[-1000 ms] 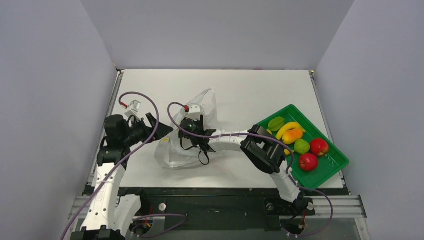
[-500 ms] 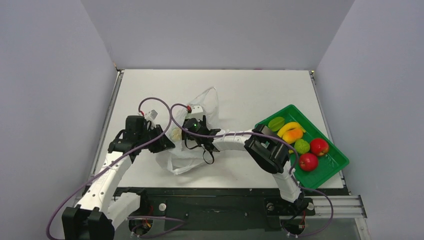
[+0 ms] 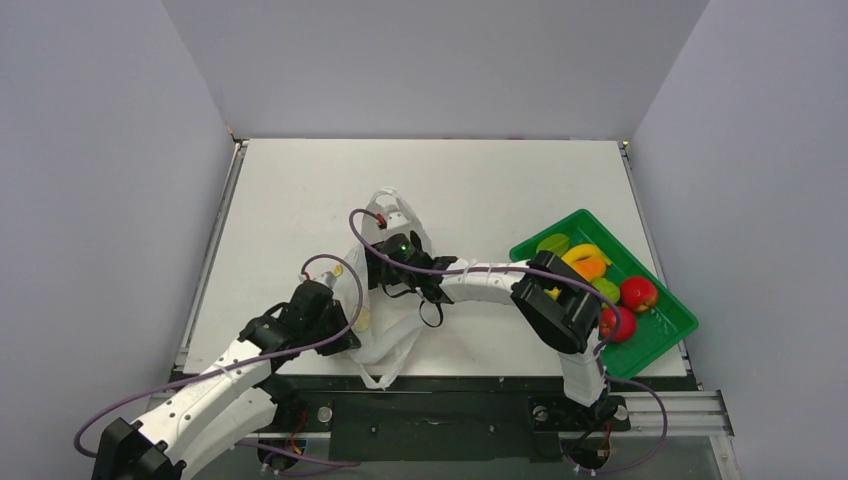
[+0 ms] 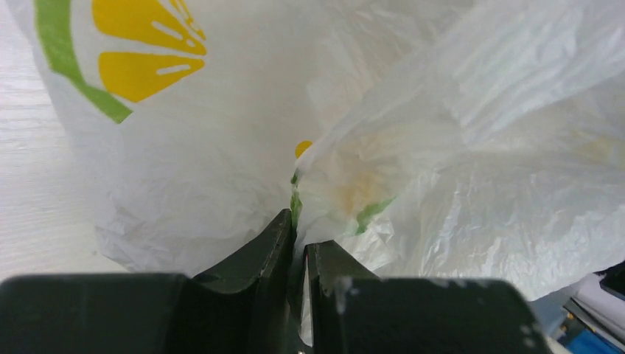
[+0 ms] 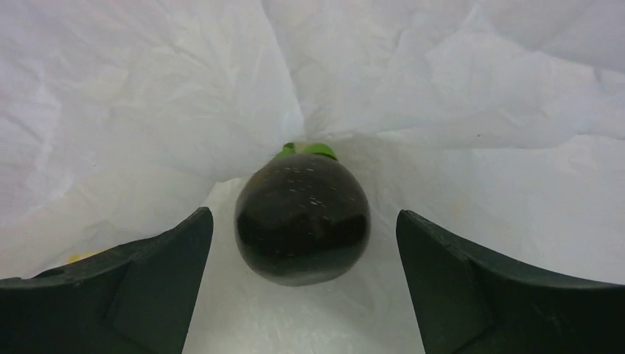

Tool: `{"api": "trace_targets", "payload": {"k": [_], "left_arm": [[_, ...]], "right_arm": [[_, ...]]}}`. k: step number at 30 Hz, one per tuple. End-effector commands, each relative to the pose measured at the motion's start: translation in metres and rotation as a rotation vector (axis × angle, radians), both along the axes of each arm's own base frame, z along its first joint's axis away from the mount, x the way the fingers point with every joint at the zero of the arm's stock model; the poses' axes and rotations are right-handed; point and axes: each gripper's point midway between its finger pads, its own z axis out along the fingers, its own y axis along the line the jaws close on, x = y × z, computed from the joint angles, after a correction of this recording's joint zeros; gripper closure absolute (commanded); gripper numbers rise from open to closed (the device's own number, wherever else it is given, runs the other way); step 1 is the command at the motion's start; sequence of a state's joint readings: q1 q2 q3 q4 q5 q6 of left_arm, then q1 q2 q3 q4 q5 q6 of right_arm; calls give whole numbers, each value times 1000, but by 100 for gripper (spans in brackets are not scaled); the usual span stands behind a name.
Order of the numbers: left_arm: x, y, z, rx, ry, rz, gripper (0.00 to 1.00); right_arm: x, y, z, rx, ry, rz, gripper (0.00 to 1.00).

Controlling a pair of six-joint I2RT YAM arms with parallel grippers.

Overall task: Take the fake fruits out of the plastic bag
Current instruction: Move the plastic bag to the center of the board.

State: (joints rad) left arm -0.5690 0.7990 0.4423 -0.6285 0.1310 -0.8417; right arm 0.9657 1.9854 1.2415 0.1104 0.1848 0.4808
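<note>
The white plastic bag [image 3: 392,335] lies crumpled mid-table, stretched toward the near edge. My left gripper [image 3: 345,335] is shut on a fold of the plastic bag [image 4: 221,169] at its near left edge; a thin pleat shows between the jaws of the left gripper [image 4: 301,240]. My right gripper [image 3: 398,258] reaches into the bag's mouth. In the right wrist view the right gripper [image 5: 302,221] stands open inside the bag, with a dark purple fake fruit [image 5: 302,219] lying between the fingers, touching neither.
A green tray [image 3: 665,335] at the right holds a starfruit [image 3: 552,243], banana [image 3: 580,252], mango [image 3: 590,267], lime [image 3: 606,289] and two red apples [image 3: 638,292]. The right arm's elbow [image 3: 550,305] overlaps the tray's near-left corner. Side walls close in the table.
My left arm swung to the near side, shut on the bag's edge and pulled it toward the front. The right gripper opened wider and shifted slightly to the right.
</note>
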Motion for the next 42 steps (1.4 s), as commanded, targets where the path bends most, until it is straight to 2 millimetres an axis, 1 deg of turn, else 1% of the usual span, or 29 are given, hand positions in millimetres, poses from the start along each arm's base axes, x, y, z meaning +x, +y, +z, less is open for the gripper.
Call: {"api": "trace_targets", "payload": {"k": [1,3,5,9,10,12,14,15,17,18,21,22,23,24,25,26,27,28,29,30,31,32,33,34,35,39,40,41,42], "left_arm": [[27,5,11,-8,-143,130,91],[29,3,13,-20,-155,133,91],[29,3,15,-20,-159,128,91],[31,-2,17,-35,-163,109,91],[31,-3,17,-35,-163,108,91],[30,-4,16,-38,-153,98,91],[28,-6,15,-45,-143,86,91],[28,-7,15,-48,-144,84,91],[28,-7,16,-54,-146,87,91],[28,-8,17,-56,-148,87,91],[31,-7,20,-49,-158,92,91],[32,-6,21,-44,-161,97,91],[33,-6,22,-40,-158,99,91],[35,-3,21,-28,-158,114,91],[37,-3,22,-23,-163,122,92],[40,0,22,-9,-166,136,92],[43,1,25,-3,-172,144,93],[46,5,24,19,-175,159,93],[50,7,28,29,-181,168,94],[54,13,27,57,-183,183,95],[59,15,32,63,-193,190,95],[64,21,30,88,-190,200,96],[69,23,35,90,-200,208,96],[75,30,32,108,-193,221,96],[81,32,35,108,-201,227,97],[100,51,35,147,-201,251,97],[106,56,35,160,-199,263,97],[110,61,36,162,-198,278,97],[114,62,38,165,-202,276,98]], "right_arm": [[-3,-5,29,21,-52,29,10],[0,-9,21,6,-57,24,10],[3,-8,15,8,-60,32,10],[7,5,13,37,-76,48,11],[7,10,15,50,-86,53,11],[9,15,16,56,-103,41,11],[15,15,9,43,-110,11,12],[18,18,12,50,-118,4,13],[22,23,9,37,-116,1,20],[22,23,6,22,-108,1,26],[23,27,5,23,-106,3,37],[22,28,7,30,-104,9,45],[19,29,8,29,-101,16,50],[17,29,16,37,-106,21,60],[11,29,17,31,-103,30,64],[8,28,27,38,-112,33,71],[0,28,30,31,-107,44,76],[-5,25,38,39,-107,44,85],[-10,22,40,34,-98,47,89],[-18,18,44,53,-80,47,96],[-22,16,46,73,-61,40,99],[-29,11,49,85,-50,44,100],[-35,9,50,93,-35,42,100],[-40,4,56,104,-31,44,100],[-45,3,57,113,-17,44,100],[-71,1,80,173,-7,115,100],[-80,2,91,193,-13,146,100],[-84,3,96,200,-20,169,100],[-94,6,106,231,-15,217,100]]}}
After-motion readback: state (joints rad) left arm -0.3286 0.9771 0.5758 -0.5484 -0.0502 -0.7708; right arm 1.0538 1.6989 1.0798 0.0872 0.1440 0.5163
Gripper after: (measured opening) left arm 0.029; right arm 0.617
